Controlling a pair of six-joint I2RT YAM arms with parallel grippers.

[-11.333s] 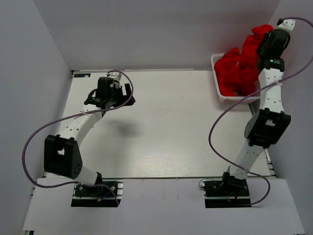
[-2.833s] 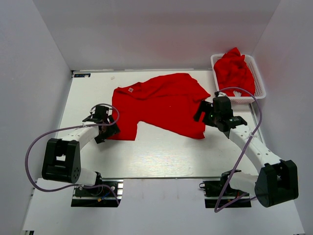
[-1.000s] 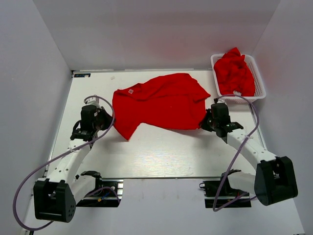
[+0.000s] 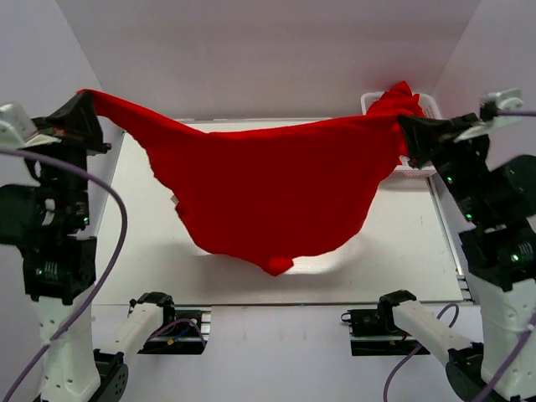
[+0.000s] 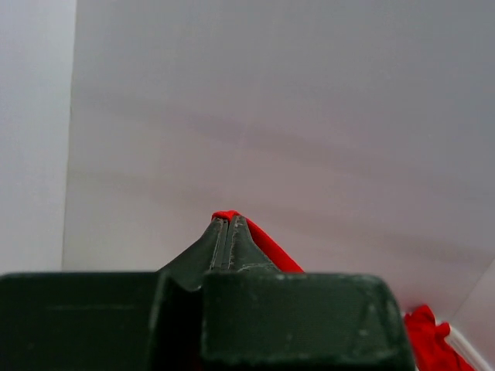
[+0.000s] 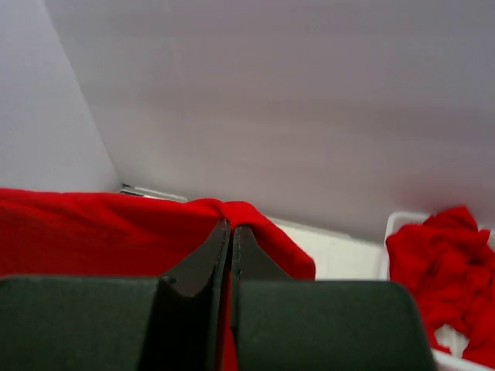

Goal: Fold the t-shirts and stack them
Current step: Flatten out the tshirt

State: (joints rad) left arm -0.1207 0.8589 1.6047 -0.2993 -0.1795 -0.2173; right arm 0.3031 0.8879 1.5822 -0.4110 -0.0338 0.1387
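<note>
A red t-shirt (image 4: 268, 188) hangs stretched in the air between both arms, its lower part sagging toward the table. My left gripper (image 4: 86, 97) is raised high at the left and shut on one corner of the cloth; a red sliver of t-shirt (image 5: 259, 238) shows at its tips (image 5: 227, 219). High at the right, my right gripper (image 4: 404, 123) is shut on the other corner, and the t-shirt (image 6: 93, 232) drapes over its tips (image 6: 230, 226). More red t-shirts (image 4: 400, 99) (image 6: 437, 263) lie bunched in the basket.
The white mesh basket (image 4: 434, 105) stands at the back right corner of the white table (image 4: 402, 251), partly behind the right arm. Grey walls close in the sides and the back. Both arm bases sit at the near edge.
Both arms have risen from table level, lifting the t-shirt off the table by two corners and pulling it wide apart. Earlier it lay spread on the table.
</note>
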